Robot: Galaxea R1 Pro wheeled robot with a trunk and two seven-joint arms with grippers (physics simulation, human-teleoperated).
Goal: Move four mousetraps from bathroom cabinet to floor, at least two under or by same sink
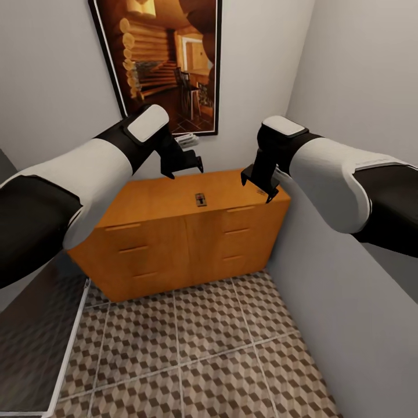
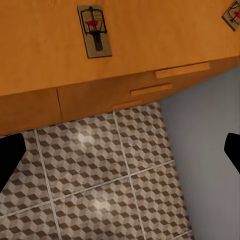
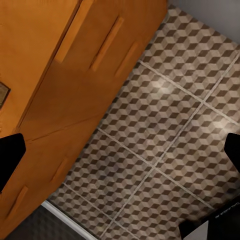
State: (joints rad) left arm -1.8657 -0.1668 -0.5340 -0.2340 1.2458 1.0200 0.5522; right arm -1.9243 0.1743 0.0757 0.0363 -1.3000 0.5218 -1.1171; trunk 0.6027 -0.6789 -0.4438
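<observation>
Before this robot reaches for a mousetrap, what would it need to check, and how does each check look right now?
1. Mousetrap in sight on the cabinet top: ok.
2. Second mousetrap at the top's edge: ok; the other two: cannot tell.
3. Left claw open and empty: ok.
4. Right claw open and empty: ok.
5. Both claws above the cabinet, touching nothing: ok.
6. Bathroom floor tiles bare for placing: ok.

Mousetrap (image 1: 201,200) atop wooden cabinet (image 1: 157,244)
</observation>
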